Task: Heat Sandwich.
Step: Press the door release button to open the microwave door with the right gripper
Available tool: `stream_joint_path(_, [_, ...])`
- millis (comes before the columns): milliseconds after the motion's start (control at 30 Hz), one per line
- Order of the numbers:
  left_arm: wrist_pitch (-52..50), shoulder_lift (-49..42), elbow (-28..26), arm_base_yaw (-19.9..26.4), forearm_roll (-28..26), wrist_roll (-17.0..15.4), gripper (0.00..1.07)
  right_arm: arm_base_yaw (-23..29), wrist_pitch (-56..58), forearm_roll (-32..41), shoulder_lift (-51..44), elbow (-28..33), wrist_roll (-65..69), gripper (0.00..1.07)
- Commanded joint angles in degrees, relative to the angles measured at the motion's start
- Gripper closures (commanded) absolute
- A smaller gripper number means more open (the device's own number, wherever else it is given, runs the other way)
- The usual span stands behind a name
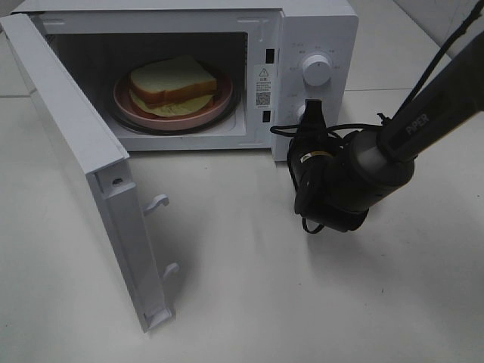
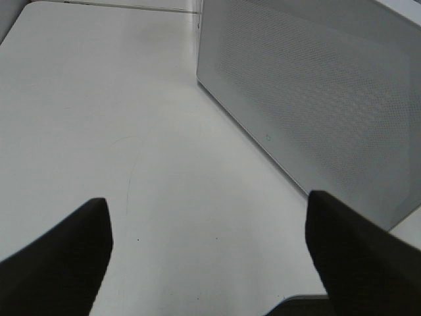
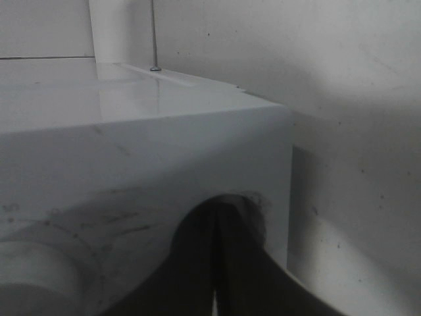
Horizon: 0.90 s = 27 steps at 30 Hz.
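The sandwich [image 1: 172, 83], white bread with a brown crust and pale filling, lies on a pink plate [image 1: 121, 97] inside the open white microwave [image 1: 325, 30]. Its door [image 1: 76, 151] is swung wide toward the front left. My right gripper [image 1: 312, 107] is shut with nothing in it, its tip against the control panel at the lower knob, just below the upper knob [image 1: 316, 69]. The right wrist view shows the shut gripper [image 3: 217, 214] pressed close to the panel [image 3: 131, 158] beside a knob [image 3: 33, 276]. My left gripper [image 2: 207, 201] is open and empty over the table, beside the microwave's open door [image 2: 316, 99].
The open door stands out over the table's front left, with its latch hooks [image 1: 156, 202] pointing right. The right arm [image 1: 423, 128] reaches in from the right edge with cables looped around its wrist. White tabletop [image 1: 249, 287] lies in front of the microwave.
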Motion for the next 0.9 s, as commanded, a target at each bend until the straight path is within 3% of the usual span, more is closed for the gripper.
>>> stream_joint_path(33, [-0.8,-0.4,0.17,0.06,-0.29,0.0,0.31,-1.89,-6.3,-8.54,2.18,-4.58,1.26,1.07])
stream_joint_path(433, [-0.8,-0.4,0.17,0.06,-0.29,0.0,0.31,-1.83,-6.36,-9.22,2.06,-2.58,6.59,1.07])
stream_joint_path(633, [-0.8,-0.4,0.17,0.06,-0.29,0.0,0.31,-1.83,-6.36,-13.52,0.34,0.97,14.04,1.07])
stream_joint_path(900, [-0.8,-0.4,0.17,0.06,-0.29,0.0,0.31,-1.72,-6.42,-13.87,-2.75,5.5,14.38,1.07])
